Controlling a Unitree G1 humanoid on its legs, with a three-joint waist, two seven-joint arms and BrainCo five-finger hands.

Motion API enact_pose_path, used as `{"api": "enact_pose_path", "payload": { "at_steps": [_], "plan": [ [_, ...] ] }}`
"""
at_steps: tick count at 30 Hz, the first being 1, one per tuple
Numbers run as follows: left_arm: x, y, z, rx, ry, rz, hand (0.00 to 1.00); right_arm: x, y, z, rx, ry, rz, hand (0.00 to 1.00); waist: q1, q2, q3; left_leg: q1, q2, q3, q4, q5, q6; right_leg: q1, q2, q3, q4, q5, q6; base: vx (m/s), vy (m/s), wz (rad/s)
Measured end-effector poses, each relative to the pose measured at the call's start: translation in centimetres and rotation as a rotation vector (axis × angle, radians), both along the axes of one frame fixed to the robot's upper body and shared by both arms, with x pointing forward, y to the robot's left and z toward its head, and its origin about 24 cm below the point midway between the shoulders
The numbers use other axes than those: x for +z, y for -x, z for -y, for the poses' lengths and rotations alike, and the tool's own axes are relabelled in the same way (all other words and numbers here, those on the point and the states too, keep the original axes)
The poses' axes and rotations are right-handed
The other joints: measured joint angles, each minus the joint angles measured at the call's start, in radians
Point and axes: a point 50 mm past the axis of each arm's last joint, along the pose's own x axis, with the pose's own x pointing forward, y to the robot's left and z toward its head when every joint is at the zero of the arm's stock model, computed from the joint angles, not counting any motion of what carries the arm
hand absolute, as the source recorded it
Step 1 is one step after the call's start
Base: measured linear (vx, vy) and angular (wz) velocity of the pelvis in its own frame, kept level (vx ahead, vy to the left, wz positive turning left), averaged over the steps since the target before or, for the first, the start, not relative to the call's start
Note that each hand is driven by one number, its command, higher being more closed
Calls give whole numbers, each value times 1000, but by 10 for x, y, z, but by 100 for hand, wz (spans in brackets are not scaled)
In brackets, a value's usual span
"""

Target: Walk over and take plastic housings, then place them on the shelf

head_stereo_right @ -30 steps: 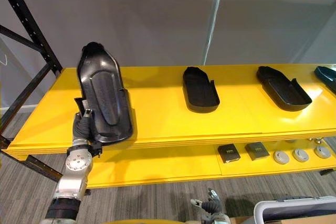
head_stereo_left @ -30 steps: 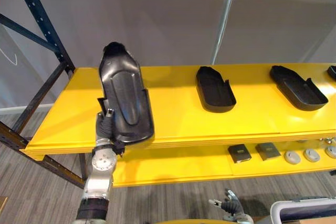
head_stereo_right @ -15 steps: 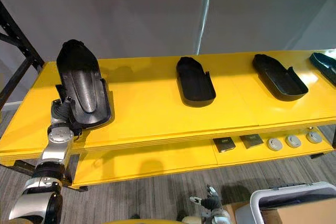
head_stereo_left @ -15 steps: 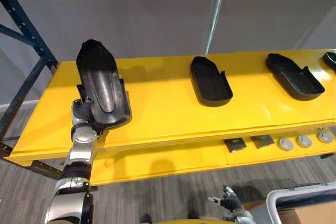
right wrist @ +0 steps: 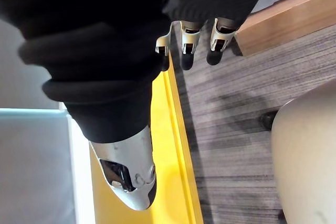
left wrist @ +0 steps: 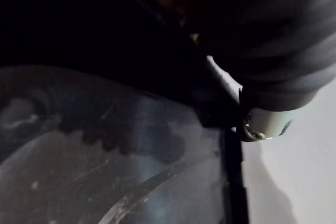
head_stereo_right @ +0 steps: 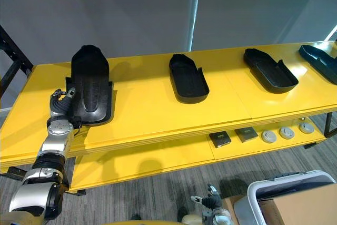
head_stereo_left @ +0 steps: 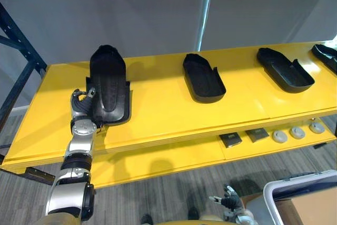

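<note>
**Black housing at the shelf's left end, released by the left robot hand**

The plastic housing [head_stereo_left: 109,84] is a long black shell with a rounded far end. It sits over the left part of the yellow shelf [head_stereo_left: 158,114], on the upper deck, lengthwise from front to back. Its far end is still raised above the deck. Whether the near end is fully set down cannot be told. The left robot hand [head_stereo_left: 82,110] is at the housing's near left corner. Its fingers are spread open, so the hand is no longer clamped on the shell. In the left wrist view the housing's dull grey surface sits right against the hand.

Further right on the same deck lie three more black housings, well apart from each other: the second housing [head_stereo_left: 202,77] near the middle, the third housing [head_stereo_left: 284,69] beyond it, and the fourth housing [head_stereo_right: 320,59] at the right edge.

On the lower deck, toward the right, sit two dark square parts [head_stereo_left: 230,139] and a row of grey discs [head_stereo_left: 297,132].

The right robot hand [head_stereo_left: 227,203] hangs low above the grey floor [head_stereo_left: 158,198]. Its fingers [right wrist: 189,43] are straight and loose, holding nothing. A white bin [head_stereo_left: 295,191] holding a cardboard box stands at the lower right. A dark blue rack post [head_stereo_left: 21,51] rises at the shelf's left.
</note>
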Motion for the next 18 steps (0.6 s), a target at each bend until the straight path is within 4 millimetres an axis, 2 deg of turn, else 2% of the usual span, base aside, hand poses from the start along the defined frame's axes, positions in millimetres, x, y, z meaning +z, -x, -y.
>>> {"api": "enact_pose_path", "payload": {
  "at_steps": [4,8,10,13,16,18],
  "plan": [
    [5,0,-1,33,-9,29,0,0,0,0,0,1,0,0,1,-3,2,0,0,-1,0,0,0,0,0,-1,-1,0,0,0,0,0],
    [23,0,-2,77,9,139,0,1,-1,-1,5,2,5,0,2,-11,11,-4,-1,-7,0,0,0,1,-1,-7,-4,0,0,6,-1,4],
    [31,-2,3,76,11,191,0,1,-1,-1,8,6,4,0,5,-11,11,-8,-2,-16,0,0,0,5,-3,-14,-9,1,1,18,1,13],
    [46,2,15,62,16,301,0,0,-1,-1,18,12,3,0,10,-10,11,-9,-2,-25,0,0,0,11,-3,-23,-15,1,1,24,-3,8],
    [59,21,38,11,-20,427,0,1,-1,-1,14,16,2,0,19,-8,13,-9,-2,-27,0,0,0,13,-3,-26,-17,1,1,9,-2,2],
    [59,34,54,-30,-42,469,0,0,-1,-1,10,20,1,0,26,-4,15,-9,-2,-29,0,0,0,15,-3,-28,-17,1,1,3,-1,2]
  ]
}}
